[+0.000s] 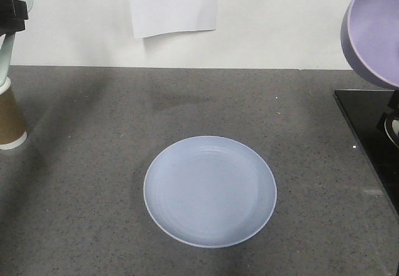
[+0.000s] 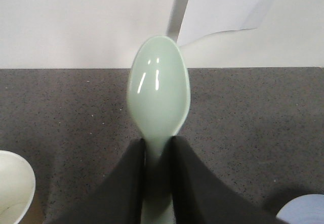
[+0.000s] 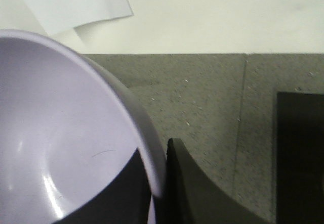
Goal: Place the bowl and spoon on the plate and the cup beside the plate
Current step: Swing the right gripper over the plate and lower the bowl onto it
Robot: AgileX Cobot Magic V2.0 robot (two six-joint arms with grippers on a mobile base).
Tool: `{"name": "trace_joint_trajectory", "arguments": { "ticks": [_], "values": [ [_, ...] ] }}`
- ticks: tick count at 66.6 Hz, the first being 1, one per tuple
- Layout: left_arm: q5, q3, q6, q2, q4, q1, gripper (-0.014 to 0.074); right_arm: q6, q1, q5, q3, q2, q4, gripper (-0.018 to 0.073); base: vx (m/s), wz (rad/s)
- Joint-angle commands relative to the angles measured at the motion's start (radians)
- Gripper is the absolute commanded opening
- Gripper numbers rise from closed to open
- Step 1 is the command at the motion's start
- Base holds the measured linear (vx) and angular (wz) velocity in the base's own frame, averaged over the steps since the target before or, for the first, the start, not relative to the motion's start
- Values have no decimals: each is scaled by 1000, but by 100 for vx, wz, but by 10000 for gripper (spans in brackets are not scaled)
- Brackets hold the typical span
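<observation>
Plate [image 1: 210, 190] lies bare mid-table [image 1: 93, 164], ready for loading. Bowl [image 1: 374, 30] is aloft and tilted over the right edge, rim pinched by right gripper [image 3: 154, 178]. Left gripper [image 2: 158, 150] pinches spoon [image 2: 158, 95] above cup [image 1: 9, 117] at the left edge, likely for carrying.

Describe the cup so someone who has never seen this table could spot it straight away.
Start at the grey speckled countertop and look far left, well left of the pale blue plate. The cup stands there upright, the only brown thing, with a white base band.
</observation>
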Motion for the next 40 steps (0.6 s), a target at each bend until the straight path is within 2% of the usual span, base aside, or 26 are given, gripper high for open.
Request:
{"name": "trace_joint_trajectory", "arguments": {
  "ticks": [1,7,11,17,22,29,40],
  "values": [
    [-59,-27,1,-29,-26,-1,-6,-122,-2,3,-26,2,209,-6,0,0],
    [-59,-27,1,-29,-26,-1,-6,-224,-1,90,-26,38,339,-6,0,0],
    [-59,-27,1,-29,-26,-1,-6,-276,19,125,-27,65,391,-6,0,0],
    [-59,-27,1,-29,-26,-1,-8,-314,111,146,-51,117,382,-6,0,0],
    [-59,-27,1,-29,-26,-1,-8,-315,218,137,-87,161,326,-6,0,0],
    [-58,-27,1,-29,-26,-1,-6,-302,378,106,-149,230,189,-6,0,0],
    [-58,-27,1,-29,-26,-1,-6,-226,548,100,-189,346,-11,-6,0,0]
  ]
}}
